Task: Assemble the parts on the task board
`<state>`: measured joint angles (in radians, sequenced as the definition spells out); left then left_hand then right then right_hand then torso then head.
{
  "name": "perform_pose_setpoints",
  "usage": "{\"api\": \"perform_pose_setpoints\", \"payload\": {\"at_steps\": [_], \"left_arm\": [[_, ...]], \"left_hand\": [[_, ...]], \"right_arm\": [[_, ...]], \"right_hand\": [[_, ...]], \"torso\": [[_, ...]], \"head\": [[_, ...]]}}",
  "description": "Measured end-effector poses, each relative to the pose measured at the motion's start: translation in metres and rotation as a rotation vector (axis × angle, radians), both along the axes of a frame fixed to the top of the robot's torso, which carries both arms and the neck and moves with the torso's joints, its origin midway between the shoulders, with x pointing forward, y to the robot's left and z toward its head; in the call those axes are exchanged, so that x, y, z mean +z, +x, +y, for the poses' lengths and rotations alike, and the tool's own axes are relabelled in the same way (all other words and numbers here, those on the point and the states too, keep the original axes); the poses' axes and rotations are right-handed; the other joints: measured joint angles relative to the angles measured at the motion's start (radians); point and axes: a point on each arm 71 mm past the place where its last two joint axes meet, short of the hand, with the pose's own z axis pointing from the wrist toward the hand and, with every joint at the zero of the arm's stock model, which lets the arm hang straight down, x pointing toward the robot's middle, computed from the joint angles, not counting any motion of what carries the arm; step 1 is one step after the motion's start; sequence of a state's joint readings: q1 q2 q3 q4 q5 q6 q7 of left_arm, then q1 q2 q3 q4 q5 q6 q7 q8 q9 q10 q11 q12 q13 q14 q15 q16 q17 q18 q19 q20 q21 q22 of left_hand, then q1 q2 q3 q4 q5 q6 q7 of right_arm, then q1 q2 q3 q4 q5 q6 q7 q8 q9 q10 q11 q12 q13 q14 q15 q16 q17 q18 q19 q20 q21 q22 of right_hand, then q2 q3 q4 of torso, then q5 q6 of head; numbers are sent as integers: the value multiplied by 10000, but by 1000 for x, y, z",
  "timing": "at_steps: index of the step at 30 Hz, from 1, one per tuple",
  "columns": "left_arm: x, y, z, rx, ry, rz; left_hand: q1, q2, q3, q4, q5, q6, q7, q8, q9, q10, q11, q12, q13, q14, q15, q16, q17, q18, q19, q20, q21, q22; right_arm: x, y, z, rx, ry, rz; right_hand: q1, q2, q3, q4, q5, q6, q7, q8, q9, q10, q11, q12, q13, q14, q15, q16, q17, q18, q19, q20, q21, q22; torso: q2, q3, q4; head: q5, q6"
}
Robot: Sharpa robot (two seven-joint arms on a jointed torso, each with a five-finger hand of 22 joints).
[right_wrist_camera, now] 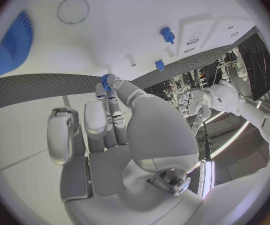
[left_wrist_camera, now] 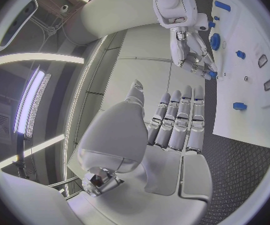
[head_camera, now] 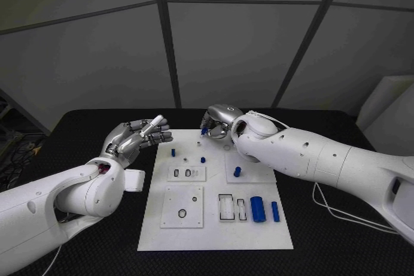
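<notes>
While most of the work seems to lie ahead of us, we judge the assembly only partly under way. On the task board [head_camera: 164,231], the white plate in the middle of the black surface [head_camera: 78,123], several blue parts already stand upright near the far end: a small peg [head_camera: 173,151] by the left margin, another peg [head_camera: 203,160] just right of it, and a third peg [head_camera: 238,170] on the small raised plate at the right. Two larger blue cylinders, a thick one [head_camera: 257,209] and a thin one [head_camera: 275,211], lie loose on the board's right side beside an open rectangular slot [head_camera: 226,208], and the oval hole [head_camera: 183,213] in the near-left plate shows nothing in it, so these look like steps not yet done. Our right robot hand [head_camera: 220,124] hangs over the board's far edge, its fingertips [right_wrist_camera: 105,83] pinching a small blue part [right_wrist_camera: 104,78]; in the right wrist view that part hovers just above the white plate, near a thin pin [right_wrist_camera: 130,60]. We take it that seating this part is the step in hand. Our left robot hand [head_camera: 138,136] is raised beside the board's far-left corner, holding nothing, its fingers [left_wrist_camera: 179,117] stretched out straight, side by side, with the thumb apart.
</notes>
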<state>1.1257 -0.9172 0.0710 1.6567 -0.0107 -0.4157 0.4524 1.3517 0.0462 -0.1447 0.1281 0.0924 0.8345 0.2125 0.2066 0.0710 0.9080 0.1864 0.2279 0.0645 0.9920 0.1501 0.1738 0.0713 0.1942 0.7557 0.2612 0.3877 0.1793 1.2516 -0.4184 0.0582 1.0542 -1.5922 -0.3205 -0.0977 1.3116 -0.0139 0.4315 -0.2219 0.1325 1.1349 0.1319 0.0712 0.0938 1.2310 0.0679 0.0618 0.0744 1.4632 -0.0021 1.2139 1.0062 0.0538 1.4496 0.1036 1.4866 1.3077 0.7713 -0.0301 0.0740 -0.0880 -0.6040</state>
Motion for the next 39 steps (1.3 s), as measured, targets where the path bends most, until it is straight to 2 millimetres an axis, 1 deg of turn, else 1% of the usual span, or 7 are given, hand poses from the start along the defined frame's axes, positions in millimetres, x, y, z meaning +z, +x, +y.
{"api": "perform_pose_setpoints", "payload": {"at_steps": [19, 25, 26, 29, 31, 35, 39], "left_arm": [[4, 0, 0, -32, 7, -36], [4, 0, 0, -33, 10, -43], [5, 1, 0, -33, 10, -44], [5, 1, 0, -29, 13, -46], [5, 1, 1, -20, 18, -46], [5, 1, 2, 4, 32, -46], [5, 1, 4, 41, 51, -43]], "left_hand": [[0, 0, -28, -28, 0, 0, 0, 0, -7, 0, 0, 0, 0, 0, 0, -34, 1, 0, 0, 0, 0, -10], [0, 0, -28, -28, 0, 0, 0, 1, -7, 0, 0, 0, 0, 0, 0, -33, 2, 0, 0, 0, 0, -9], [0, 0, -28, -28, 0, 0, 0, 1, -7, 0, 0, 0, 0, 0, 0, -33, -1, 1, 0, 0, 0, -9], [0, 0, -28, -28, 0, 0, 0, 1, -7, 0, 0, 0, 0, 0, 0, -33, -7, 0, 0, 0, 0, -9], [0, 0, -28, -28, 0, 0, 0, 1, -7, 0, 0, 0, 0, 0, 0, -33, -6, 0, 0, 0, 0, -11], [0, 0, -45, -45, 0, 0, 0, 1, -15, 0, 0, 0, 1, 0, 0, -79, -6, 1, 0, 0, 0, -18], [0, 0, -56, -56, 0, 0, 0, 1, -15, -1, 0, 0, 0, 0, 0, -79, -6, 0, 0, 0, 0, -18]], "right_arm": [[-3, 3, 7, 48, -229, 369], [-4, 5, 9, 22, -313, 492], [-4, 5, 9, 17, -324, 505], [-5, 5, 10, 8, -337, 521], [-5, 5, 9, 5, -327, 505], [-2, 2, 5, 77, -242, 401], [2, -6, -8, 140, -79, 226]], "right_hand": [[-187, -108, 27, 85, -1, -17, -14, -54, 15, -5, 5, -1, -27, 0, 1, 0, -36, 1, -1, 1, 0, -1], [-358, -278, 84, 142, -38, -302, 119, -45, 26, -550, 177, 11, -89, 5, 21, -191, -431, 2, -320, 72, -176, -65], [-429, -350, 96, 153, -37, -548, 216, -26, -31, -935, 265, 26, -116, -119, 148, -537, -912, 16, -689, 130, -434, -533], [-411, -646, -59, 124, -85, -1552, 535, -53, -276, -2319, 585, 16, -139, -707, 342, -1911, -2655, 480, -1992, 326, -1455, -2549], [-278, -778, -292, 139, -85, -2097, 637, -53, -301, -3045, 707, -2, -139, -882, 417, -2487, -3329, 543, -2474, 434, -1926, -3366], [-98, -958, -756, 358, -85, -2383, 688, -53, -296, -3363, 750, -2, -124, -900, 436, -2876, -3737, 632, -2601, 483, -2262, -3829], [42, -883, -939, 541, -85, -2206, 662, -53, -251, -2863, 692, 140, -57, -672, 397, -2719, -3508, 632, -2334, 448, -2208, -3576]], "torso": [[33, -26, 46], [36, -30, 53], [37, -31, 53], [39, -34, 53], [39, -35, 53], [40, -34, 55], [40, -31, 55]], "head": [[17, -36], [18, -46], [18, -46], [18, -38], [18, -30], [25, -20], [16, 1]]}}
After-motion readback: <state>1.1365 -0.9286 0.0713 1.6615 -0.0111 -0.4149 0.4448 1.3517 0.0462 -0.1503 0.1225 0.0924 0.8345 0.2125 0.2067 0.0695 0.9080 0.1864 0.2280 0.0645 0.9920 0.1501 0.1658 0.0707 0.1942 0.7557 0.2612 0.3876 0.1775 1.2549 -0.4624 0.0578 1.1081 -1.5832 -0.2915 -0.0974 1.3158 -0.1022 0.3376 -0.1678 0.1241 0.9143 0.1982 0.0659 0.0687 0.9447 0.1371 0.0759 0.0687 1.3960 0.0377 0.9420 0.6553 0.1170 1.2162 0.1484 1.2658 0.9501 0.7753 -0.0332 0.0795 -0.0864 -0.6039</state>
